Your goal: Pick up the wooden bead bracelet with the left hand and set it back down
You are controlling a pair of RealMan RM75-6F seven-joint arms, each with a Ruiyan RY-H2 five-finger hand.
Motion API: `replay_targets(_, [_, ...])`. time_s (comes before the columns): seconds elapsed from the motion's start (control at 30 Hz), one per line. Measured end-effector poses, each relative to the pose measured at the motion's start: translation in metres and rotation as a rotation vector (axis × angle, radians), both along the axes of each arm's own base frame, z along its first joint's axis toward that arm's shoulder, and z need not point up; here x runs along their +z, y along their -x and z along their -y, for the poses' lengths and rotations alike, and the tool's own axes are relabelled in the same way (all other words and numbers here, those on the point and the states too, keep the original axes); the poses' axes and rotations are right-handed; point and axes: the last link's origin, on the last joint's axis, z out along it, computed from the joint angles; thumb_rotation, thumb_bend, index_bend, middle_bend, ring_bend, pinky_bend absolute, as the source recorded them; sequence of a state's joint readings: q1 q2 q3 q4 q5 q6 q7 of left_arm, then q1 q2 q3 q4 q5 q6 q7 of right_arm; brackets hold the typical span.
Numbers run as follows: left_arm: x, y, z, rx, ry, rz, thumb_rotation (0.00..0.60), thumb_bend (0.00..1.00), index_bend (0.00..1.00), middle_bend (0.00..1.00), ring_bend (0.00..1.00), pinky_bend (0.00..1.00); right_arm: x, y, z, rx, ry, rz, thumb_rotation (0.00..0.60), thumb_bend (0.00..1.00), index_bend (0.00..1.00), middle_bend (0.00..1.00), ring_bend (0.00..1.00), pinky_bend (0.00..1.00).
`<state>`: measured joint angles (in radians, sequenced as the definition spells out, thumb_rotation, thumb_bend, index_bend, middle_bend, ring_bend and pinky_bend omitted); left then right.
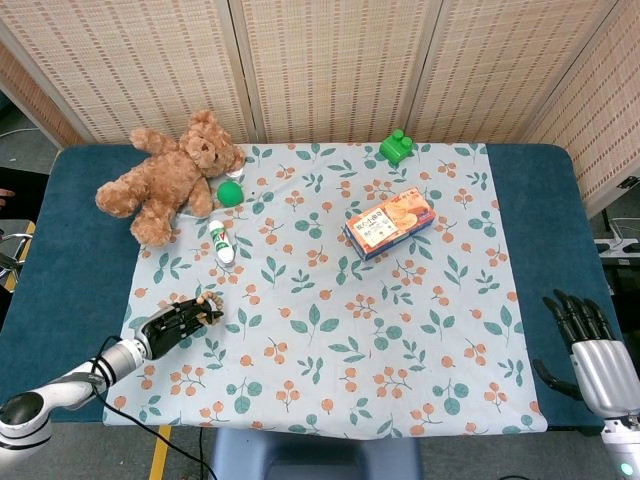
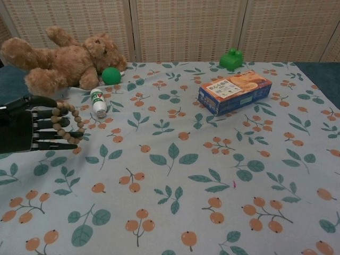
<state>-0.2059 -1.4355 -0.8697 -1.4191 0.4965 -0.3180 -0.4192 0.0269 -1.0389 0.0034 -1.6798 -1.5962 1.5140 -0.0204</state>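
Open floral tablecloth (image 2: pixel 175 180) is lying right of the left hand (image 2: pixel 24 127); a small bottle (image 2: pixel 98 102) and teddy bear (image 2: pixel 64 58) are crowding behind it

head view looks steeply down over the whole table (image 1: pixel 60 260); chest view faces it low and nearer.

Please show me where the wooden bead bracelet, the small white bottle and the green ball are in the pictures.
wooden bead bracelet (image 2: pixel 73 119): chest view, on beads on its right side, beside the dark fingers.
small white bottle (image 2: pixel 98 104): chest view, on its labelled body.
green ball (image 1: pixel 231 193): head view, on the ball's middle, beside the teddy bear.
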Motion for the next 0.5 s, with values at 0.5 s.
replay_targets(0.5, [-0.0005,-0.0026,0.0006,-0.031,-0.007,-0.017,0.345,0.59,0.51,0.55,0.18,0.0,0.0021,0.0,-0.0008,0.001,0.009,0.005,0.541,0.24,0.0,0.0,0.0,0.0])
